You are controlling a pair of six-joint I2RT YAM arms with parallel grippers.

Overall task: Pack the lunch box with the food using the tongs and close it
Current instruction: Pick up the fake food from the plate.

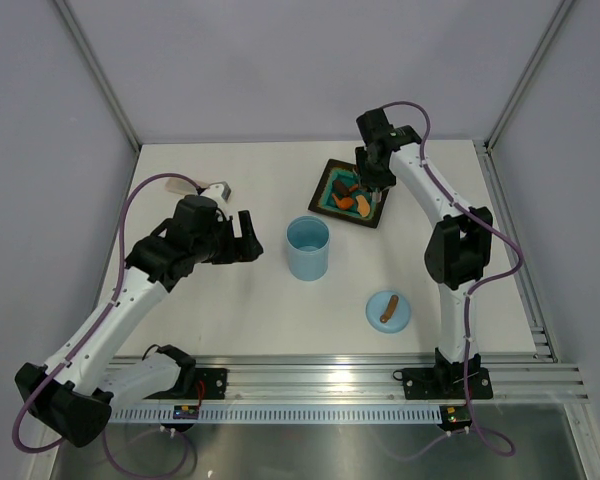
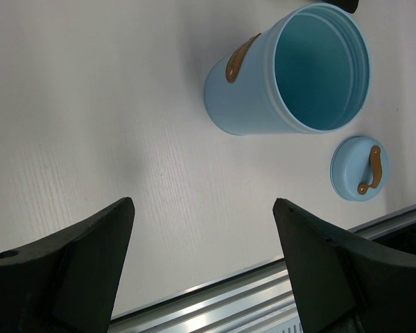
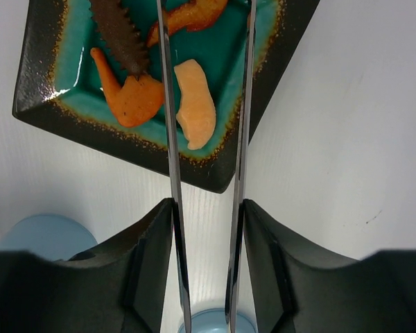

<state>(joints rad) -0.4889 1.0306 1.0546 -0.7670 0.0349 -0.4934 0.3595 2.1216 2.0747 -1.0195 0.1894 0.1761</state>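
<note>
Right wrist view: my right gripper (image 3: 206,208) clamps the tongs (image 3: 169,104), their arms framing a pale orange piece of food (image 3: 196,104) on the teal plate (image 3: 45,94); I judge a centred, gentle squeeze best before carrying to the open lunch box (image 1: 308,250) nearby, my left gripper (image 2: 202,208) spread empty.

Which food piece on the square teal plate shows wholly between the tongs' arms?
The pale orange oblong piece, framed by the slim silvery metal tongs. The ridged brown piece and darker orange pieces lie outside or cross one arm.
</note>
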